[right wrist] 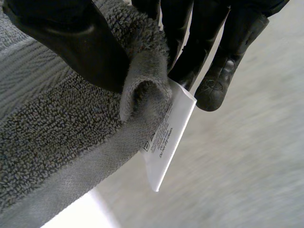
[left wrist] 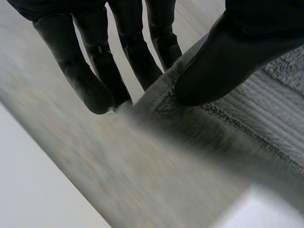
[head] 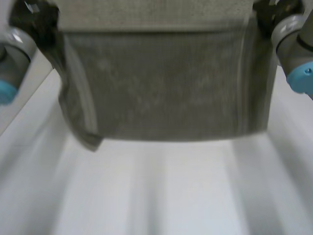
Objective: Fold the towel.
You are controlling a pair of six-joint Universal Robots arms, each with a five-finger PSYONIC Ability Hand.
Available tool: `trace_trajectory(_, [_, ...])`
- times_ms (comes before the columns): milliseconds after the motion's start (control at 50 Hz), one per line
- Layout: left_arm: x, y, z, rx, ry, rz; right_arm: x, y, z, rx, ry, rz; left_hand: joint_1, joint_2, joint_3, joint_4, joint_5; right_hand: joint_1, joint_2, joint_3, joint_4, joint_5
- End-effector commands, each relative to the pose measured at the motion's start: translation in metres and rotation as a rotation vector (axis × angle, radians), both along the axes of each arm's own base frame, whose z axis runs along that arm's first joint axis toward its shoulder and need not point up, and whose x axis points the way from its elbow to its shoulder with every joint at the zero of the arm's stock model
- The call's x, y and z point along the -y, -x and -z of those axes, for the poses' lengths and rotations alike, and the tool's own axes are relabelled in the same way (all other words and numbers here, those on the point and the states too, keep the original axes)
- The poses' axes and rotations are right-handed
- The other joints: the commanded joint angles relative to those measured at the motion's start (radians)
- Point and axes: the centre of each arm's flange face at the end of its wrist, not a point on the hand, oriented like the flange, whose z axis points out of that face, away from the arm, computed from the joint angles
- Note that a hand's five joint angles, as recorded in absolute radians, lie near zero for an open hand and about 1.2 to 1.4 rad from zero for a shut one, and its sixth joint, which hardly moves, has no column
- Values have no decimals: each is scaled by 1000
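Towel (head: 161, 83) hangs in air over table (head: 161, 196). Left hand (left wrist: 228, 52) pinches its top left corner, right hand (right wrist: 71, 42) pinches right corner by tag (right wrist: 168, 137). Looks like no fold yet; all folding left.

The towel (head: 161, 83) stops short of the head view's upper edge and hides the far tabletop (head: 171, 196) behind it, while the print on its white label (right wrist: 168, 137) is too small to read.

The head view looks down on the towel (head: 161, 88); both wrist views see its edge from very near.
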Motion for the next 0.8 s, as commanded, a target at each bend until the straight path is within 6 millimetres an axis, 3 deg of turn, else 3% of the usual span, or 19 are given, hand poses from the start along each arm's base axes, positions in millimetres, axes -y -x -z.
trace_trajectory(20, [-12,-7,-71,-226,147,53,-22,7,-47,87,150,-23,-27,-119,-145,-118,-247,78,98,106,59,57])
trace_trajectory(100, [-15,-5,-63,-240,105,65,-24,4,-27,63,81,-49,-27,-119,-145,-118,-247,78,98,106,59,57])
trace_trajectory(140, [-17,-8,-42,-227,29,58,-24,1,-2,40,3,-67,-27,-119,-145,-118,-247,78,98,106,59,57])
trace_trajectory(200, [-18,-9,-30,-221,-10,55,-25,3,11,26,-40,-66,-27,-119,-145,-118,-247,78,98,106,59,57])
trace_trajectory(240, [-24,-10,0,-202,-104,62,-26,7,39,5,-130,-60,-27,-119,-145,-118,-247,78,98,106,59,57])
trace_trajectory(260, [-24,-10,0,-202,-104,62,-26,7,39,5,-131,-60,-27,-119,-145,-118,-247,78,98,106,59,57])
trace_trajectory(300, [-29,-14,36,-184,-200,72,-32,9,70,-20,-225,-61,-27,-119,-145,-118,-247,78,98,106,59,57])
trace_trajectory(320, [-29,-14,36,-184,-200,72,-32,9,70,-20,-226,-61,-27,-119,-145,-118,-247,78,98,106,59,57])
trace_trajectory(340, [-33,-19,54,-178,-241,75,-37,11,87,-35,-282,-64,-27,-119,-145,-118,-247,78,98,106,59,57])
trace_trajectory(360, [-33,-19,54,-178,-242,75,-37,11,88,-35,-282,-64,-27,-119,-145,-118,-247,78,98,106,59,57])
trace_trajectory(400, [-46,-27,85,-169,-303,86,-49,13,118,-66,-383,-91,-27,-119,-145,-118,-247,78,98,106,59,57])
trace_trajectory(420, [-46,-27,85,-169,-304,86,-49,13,118,-66,-384,-92,-27,-119,-145,-118,-247,78,98,106,59,57])
trace_trajectory(460, [-62,-31,107,-164,-342,108,-64,13,137,-78,-459,-132,-27,-119,-145,-118,-247,78,98,106,59,57])
trace_trajectory(520, [-72,-33,116,-162,-361,122,-74,15,140,-83,-484,-145,-27,-119,-145,-118,-247,78,98,106,59,57])
trace_trajectory(600, [-104,-39,124,-145,-381,152,-96,33,129,-75,-496,-134,-27,-119,-145,-118,-247,78,98,106,59,57])
trace_trajectory(680, [-129,-52,114,-89,-337,155,-116,54,106,-62,-481,-105,-27,-119,-145,-118,-247,78,98,106,59,57])
trace_trajectory(800, [-143,-70,102,-43,-278,126,-140,64,85,-60,-507,-123,-27,-119,-145,-118,-247,78,98,106,59,57])
